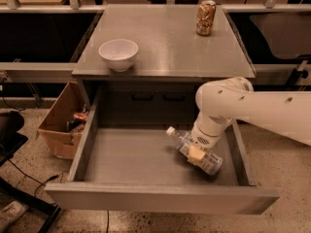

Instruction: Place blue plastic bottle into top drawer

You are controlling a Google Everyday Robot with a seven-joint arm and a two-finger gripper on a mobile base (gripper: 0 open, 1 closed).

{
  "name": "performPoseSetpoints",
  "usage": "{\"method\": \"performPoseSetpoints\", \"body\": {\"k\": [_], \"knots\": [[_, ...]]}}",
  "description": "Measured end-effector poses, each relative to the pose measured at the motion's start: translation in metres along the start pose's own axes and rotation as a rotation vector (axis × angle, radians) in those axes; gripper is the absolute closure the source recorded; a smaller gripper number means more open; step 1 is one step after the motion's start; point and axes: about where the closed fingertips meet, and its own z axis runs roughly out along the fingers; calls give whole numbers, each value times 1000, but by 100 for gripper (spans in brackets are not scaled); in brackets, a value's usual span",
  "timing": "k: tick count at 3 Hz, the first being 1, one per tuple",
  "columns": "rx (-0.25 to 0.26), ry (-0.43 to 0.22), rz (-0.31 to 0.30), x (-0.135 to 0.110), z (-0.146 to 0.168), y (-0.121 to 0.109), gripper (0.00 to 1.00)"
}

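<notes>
The blue plastic bottle (206, 160), clear with a white cap, lies tilted low inside the open top drawer (160, 198), in its right half, cap pointing to the back left. My gripper (195, 153) reaches down from the white arm (228, 103) on the right and is opening around the bottle's middle. A pale finger pad (196, 155) shows across the bottle. I cannot tell whether the bottle rests on the drawer floor.
On the table top (165, 42) stand a white bowl (118, 53) at the front left and an orange-brown drink can (206, 17) at the back right. A cardboard box (63, 118) with items sits on the floor left of the drawer.
</notes>
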Motion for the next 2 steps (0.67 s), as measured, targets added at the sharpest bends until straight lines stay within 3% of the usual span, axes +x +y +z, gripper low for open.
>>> {"method": "performPoseSetpoints", "body": {"k": [1, 2], "knots": [[0, 0, 0, 0, 0, 0, 13], [0, 0, 0, 0, 0, 0, 0]]}}
